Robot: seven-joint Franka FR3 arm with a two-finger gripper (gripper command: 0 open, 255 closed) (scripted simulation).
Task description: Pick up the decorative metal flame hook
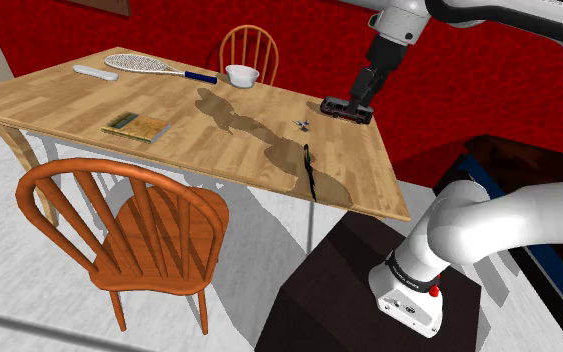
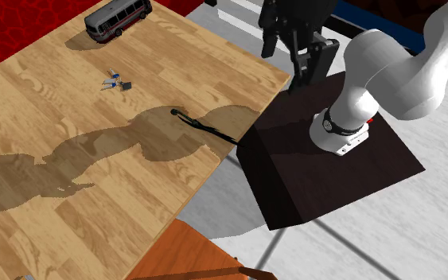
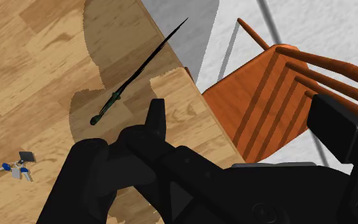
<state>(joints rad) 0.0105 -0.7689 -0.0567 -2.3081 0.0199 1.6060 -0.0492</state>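
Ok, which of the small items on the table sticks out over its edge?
The thin dark hook: its pointed end pokes past the table edge, while the keys and the toy bus lie fully on the wood.

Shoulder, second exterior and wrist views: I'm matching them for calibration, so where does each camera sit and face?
Shoulder view: beside the stand, looking down across the table; arm and gripper show.
Second exterior view: high over the table's stand-side edge, looking steeply down; arm, gripper, stand show.
Wrist view: on the hand, looking down past the open gripper at the hook.
All three share the hook and keys.
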